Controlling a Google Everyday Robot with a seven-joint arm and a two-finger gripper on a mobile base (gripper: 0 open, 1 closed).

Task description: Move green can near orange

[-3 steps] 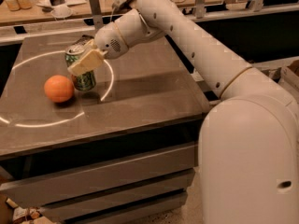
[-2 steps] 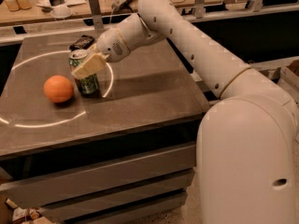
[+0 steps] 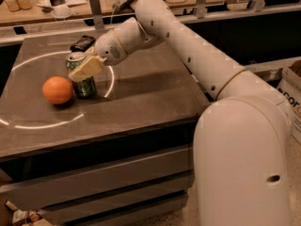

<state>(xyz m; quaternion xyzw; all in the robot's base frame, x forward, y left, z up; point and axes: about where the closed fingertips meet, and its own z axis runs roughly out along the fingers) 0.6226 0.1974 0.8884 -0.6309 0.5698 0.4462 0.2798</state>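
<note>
The green can [image 3: 83, 85] stands upright on the dark grey table [image 3: 141, 102], with its silver top showing. The orange [image 3: 58, 90] lies just left of it, almost touching. My gripper [image 3: 84, 69] reaches in from the right at the can's upper half. Its pale fingers [image 3: 87, 68] are opening around the can and cover the can's middle.
A black object [image 3: 83, 43] lies at the table's back edge behind the can. A wooden bench with bottles and clutter [image 3: 47, 4] runs behind the table. A cardboard box [image 3: 290, 91] stands on the floor at the right. A ring of light marks the tabletop.
The gripper has started to open around the can. The orange has not moved.
</note>
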